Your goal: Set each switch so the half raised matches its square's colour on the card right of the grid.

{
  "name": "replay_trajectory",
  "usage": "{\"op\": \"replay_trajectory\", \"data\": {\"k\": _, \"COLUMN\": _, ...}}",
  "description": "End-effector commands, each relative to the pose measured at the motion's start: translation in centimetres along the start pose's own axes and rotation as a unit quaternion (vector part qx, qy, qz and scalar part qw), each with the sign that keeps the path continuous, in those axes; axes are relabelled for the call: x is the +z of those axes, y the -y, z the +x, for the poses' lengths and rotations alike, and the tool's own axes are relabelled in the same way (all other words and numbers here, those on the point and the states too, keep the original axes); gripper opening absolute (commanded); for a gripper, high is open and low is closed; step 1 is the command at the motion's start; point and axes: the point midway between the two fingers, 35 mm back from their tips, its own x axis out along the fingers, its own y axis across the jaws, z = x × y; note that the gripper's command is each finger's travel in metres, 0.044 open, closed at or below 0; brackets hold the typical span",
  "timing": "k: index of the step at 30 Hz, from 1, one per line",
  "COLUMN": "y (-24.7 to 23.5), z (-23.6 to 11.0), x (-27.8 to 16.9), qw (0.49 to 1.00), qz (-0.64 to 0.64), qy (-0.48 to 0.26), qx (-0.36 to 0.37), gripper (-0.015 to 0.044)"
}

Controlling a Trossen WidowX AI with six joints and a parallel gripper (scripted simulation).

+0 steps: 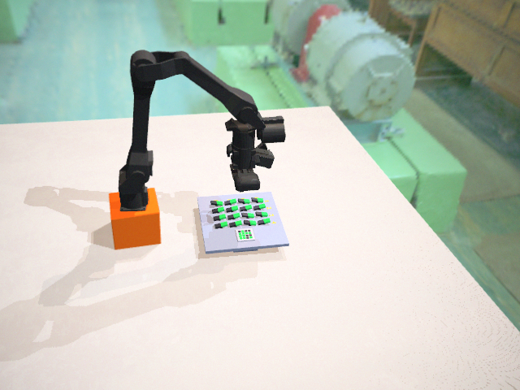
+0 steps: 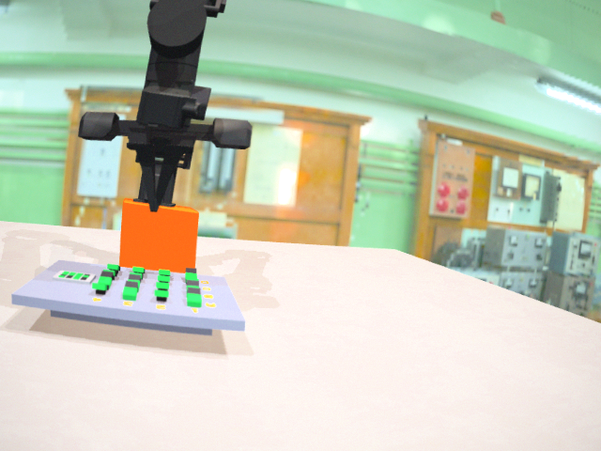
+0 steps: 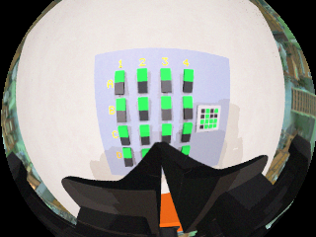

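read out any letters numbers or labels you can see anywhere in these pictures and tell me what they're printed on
"1", "2", "3", "4": yellow column numbers along the far edge of the switch panel, legible in the wrist view.
"A": yellow row letter at the panel's left edge, first row. The row marks below it are too blurred to read.
Small card: coloured squares only, no text.
Background wall gauges and panels: too blurred to read.

Black boxy arm [image 1: 218, 90], orange block base [image 1: 136, 228]
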Motion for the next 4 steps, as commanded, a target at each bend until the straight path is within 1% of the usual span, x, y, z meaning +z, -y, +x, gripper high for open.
{"op": "replay_trajectory", "data": {"k": 1, "y": 0.09, "z": 0.05, "x": -0.17, "qw": 1.0, "qz": -0.003, "qy": -0.002, "qx": -0.001, "gripper": 0.0}}
{"op": "replay_trajectory", "data": {"k": 4, "y": 0.09, "z": 0.05, "x": -0.17, "qw": 1.0, "qz": -0.003, "qy": -0.002, "qx": -0.001, "gripper": 0.0}}
